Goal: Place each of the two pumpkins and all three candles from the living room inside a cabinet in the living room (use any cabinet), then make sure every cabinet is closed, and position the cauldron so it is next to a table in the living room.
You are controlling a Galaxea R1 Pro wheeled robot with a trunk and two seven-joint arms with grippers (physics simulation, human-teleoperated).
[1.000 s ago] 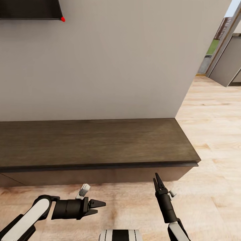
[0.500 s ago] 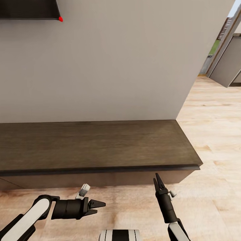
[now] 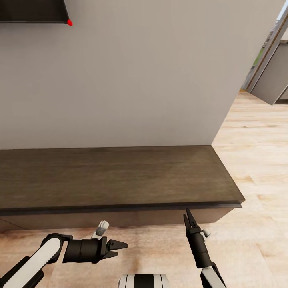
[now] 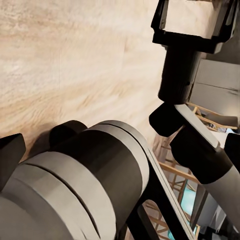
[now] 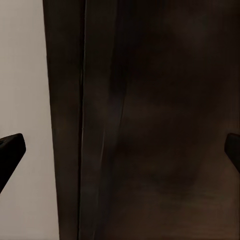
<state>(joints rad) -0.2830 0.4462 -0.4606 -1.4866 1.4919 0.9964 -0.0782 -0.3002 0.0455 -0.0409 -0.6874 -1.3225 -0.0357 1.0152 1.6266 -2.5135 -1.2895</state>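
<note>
The cabinet [image 3: 116, 176] is a long low dark brown unit against the grey wall, and its fronts are shut. My left gripper [image 3: 120, 248] hovers over the floor in front of it, pointing right with its fingers apart and nothing between them. My right gripper [image 3: 187, 217] points up at the cabinet's front edge near its right end. In the right wrist view its fingertips [image 5: 10, 152] stand wide apart at the sides, with the cabinet's dark wood [image 5: 160, 125] close ahead. The pumpkins, candles, cauldron and table are out of view.
A dark wall-mounted panel [image 3: 32, 11] with a red corner dot hangs at the upper left. Pale wooden floor [image 3: 256, 160] runs past the cabinet's right end towards a grey door and opening [image 3: 272, 76].
The whole picture has shifted slightly, so the camera has moved. The cabinet now sits a little lower and closer in view. Both arms keep the same pose.
</note>
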